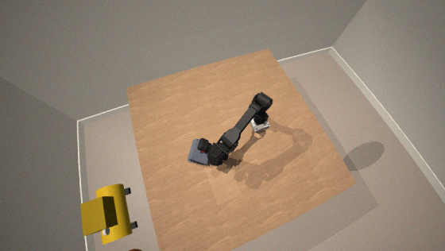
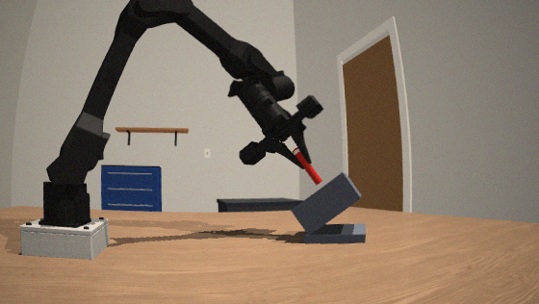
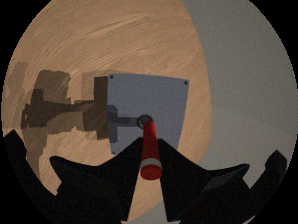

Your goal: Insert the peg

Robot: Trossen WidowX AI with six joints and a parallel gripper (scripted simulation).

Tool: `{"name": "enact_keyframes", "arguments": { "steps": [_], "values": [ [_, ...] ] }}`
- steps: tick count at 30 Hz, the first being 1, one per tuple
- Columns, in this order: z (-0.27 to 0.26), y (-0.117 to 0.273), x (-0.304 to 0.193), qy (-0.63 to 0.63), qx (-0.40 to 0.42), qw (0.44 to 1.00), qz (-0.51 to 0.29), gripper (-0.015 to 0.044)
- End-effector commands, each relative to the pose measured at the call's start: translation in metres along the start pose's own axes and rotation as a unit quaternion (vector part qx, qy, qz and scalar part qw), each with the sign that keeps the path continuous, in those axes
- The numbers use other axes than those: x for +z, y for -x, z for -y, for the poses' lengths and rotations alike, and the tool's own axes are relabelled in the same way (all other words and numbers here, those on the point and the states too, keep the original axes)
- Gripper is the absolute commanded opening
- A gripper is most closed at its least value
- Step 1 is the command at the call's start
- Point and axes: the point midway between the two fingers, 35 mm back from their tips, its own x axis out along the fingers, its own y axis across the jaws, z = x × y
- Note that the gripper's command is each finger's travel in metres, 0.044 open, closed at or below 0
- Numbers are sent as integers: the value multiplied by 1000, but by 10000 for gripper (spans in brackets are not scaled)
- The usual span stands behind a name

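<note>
Gripping the red peg (image 2: 307,165) near its upper end, the tool (image 2: 295,145) had its fingers drawn nearly together on the shaft, and the peg ran on below them, tilted down and away from the arm (image 2: 115,63). In the exterior view the peg's lower end sat just at the upper face of the grey sloped panel (image 2: 327,202), near that face's middle; whether it was touching or slightly inside could not be told from that side. From the wrist view the peg (image 3: 150,152) ran straight ahead of the tool, its far tip meeting the dark round hole (image 3: 144,121) in the panel face (image 3: 166,99). Dark fingers flanked the peg on both sides. The panel stood on its flat base (image 2: 337,233) on the wooden desk (image 2: 269,269), directly below and ahead of the tool. The arm's shadow fell across the desk beside the panel, on the side of the arm's base. From the top view the tool (image 1: 207,151) covered part of the panel (image 1: 195,152), a speck of red showing between them
</note>
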Motion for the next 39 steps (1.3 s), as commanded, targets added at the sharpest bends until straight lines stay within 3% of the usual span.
{"name": "enact_keyframes", "arguments": {
  "steps": [1,39],
  "values": [
    [-4,-7,-1,5,5,1000,-2,0],
    [-5,-8,-1,1,1,1000,-1,0]
  ]
}}
